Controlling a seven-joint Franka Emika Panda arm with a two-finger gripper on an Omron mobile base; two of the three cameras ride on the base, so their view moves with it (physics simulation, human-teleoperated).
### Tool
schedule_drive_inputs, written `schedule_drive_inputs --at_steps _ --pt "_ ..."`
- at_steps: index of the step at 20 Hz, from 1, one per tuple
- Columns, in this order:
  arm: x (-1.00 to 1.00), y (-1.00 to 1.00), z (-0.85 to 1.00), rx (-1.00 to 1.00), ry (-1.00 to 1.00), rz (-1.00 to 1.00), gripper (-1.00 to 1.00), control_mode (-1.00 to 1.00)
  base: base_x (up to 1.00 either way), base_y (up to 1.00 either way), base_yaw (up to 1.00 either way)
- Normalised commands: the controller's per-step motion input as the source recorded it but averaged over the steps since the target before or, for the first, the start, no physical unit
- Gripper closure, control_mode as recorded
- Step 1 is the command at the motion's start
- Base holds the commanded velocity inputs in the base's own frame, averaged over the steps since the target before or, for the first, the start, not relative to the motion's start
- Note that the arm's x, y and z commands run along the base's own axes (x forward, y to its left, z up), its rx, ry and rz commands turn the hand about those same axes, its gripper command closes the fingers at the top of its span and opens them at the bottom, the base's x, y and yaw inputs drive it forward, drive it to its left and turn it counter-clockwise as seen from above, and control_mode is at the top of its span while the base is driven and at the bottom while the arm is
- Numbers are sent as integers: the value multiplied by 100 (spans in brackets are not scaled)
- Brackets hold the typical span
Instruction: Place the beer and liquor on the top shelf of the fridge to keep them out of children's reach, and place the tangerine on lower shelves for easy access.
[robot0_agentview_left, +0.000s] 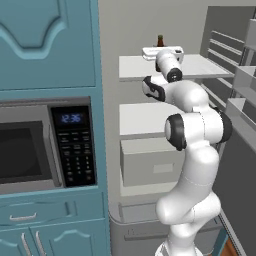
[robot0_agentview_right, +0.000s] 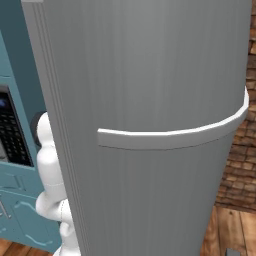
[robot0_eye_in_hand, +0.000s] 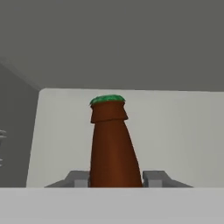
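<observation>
The beer (robot0_eye_in_hand: 111, 144), a brown bottle with a green cap, stands upright between my two fingertips (robot0_eye_in_hand: 81, 179) in the hand view. My gripper (robot0_eye_in_hand: 117, 179) is shut on its lower body, and its base is hidden. From the left base view the bottle's neck (robot0_agentview_left: 160, 40) pokes up behind my gripper (robot0_agentview_left: 162, 51), which reaches over the top shelf (robot0_agentview_left: 135, 67) of the open fridge (robot0_agentview_left: 220, 30). The white back wall of the fridge stretches behind the bottle. The lower shelves (robot0_agentview_left: 142, 117) lie under my arm. The liquor and the tangerine are out of view.
A white drawer box (robot0_agentview_left: 150, 160) sits under the lower shelf. Ribbed door racks (robot0_agentview_left: 242, 75) stand close on the right of my arm. A microwave (robot0_agentview_left: 30, 150) sits in teal cabinets on the left. The fridge door's grey outside (robot0_agentview_right: 150, 75) blocks the right base view.
</observation>
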Motion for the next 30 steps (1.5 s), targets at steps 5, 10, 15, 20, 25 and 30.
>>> schedule_drive_inputs --at_steps 5,10,15,20,25,30 --pt "29 -12 0 0 0 0 -100 -100 0 0 0" --pt "16 -24 0 0 0 0 -100 -100 0 0 0" --pt "4 -31 0 0 0 0 -100 -100 0 0 0" --pt "-6 -40 0 0 0 0 -100 -100 0 0 0" --pt "-31 -39 0 0 0 -1 -100 -100 0 0 0" --pt "-68 -10 0 0 0 0 -100 -100 0 0 0"
